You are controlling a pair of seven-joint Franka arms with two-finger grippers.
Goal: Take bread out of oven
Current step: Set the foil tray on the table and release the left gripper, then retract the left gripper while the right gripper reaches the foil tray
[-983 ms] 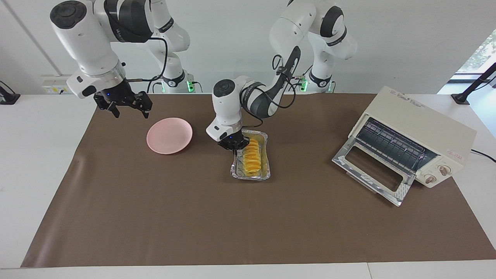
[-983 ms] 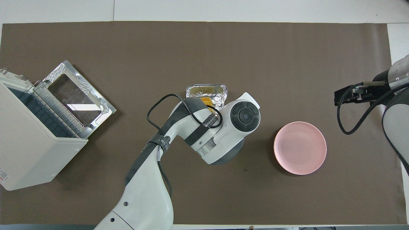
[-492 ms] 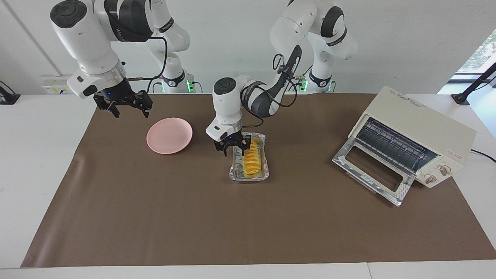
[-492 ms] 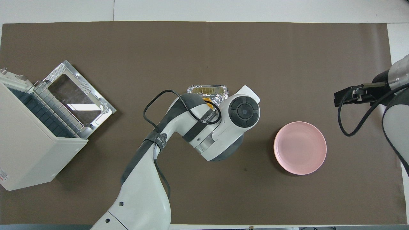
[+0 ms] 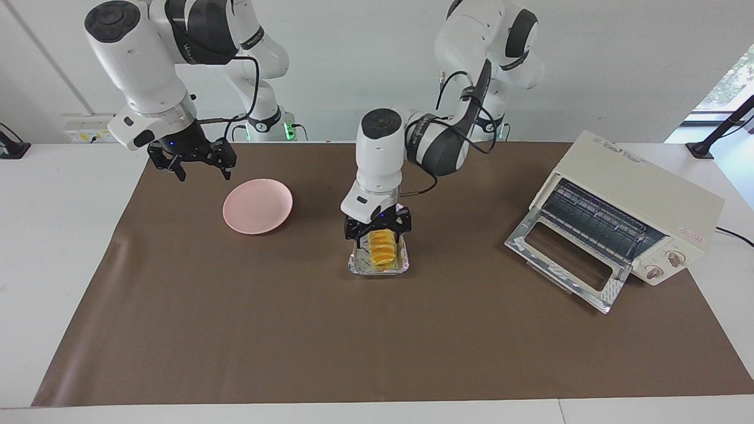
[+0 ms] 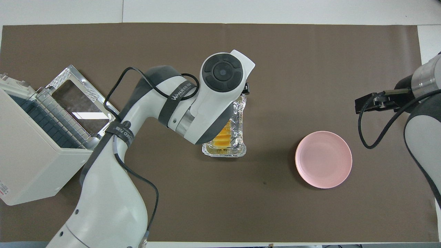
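Ridged golden-yellow bread loaf point(image 5: 382, 247) lay in crinkled silver foil tray point(image 5: 377, 268) mid-mat, outside cream-white toaster oven point(image 5: 639, 206), open-fingered left gripper point(image 5: 377, 231) over it; right gripper point(image 5: 192, 163) hung spread, empty, near round pink plate point(image 5: 257, 206)

In the overhead view the left arm covers the farther part of the ridged golden-yellow bread point(image 6: 222, 137) and crinkled silver foil tray point(image 6: 238, 120). The cream-white boxy toaster oven point(image 6: 31, 162) is cut off at that view's edge.
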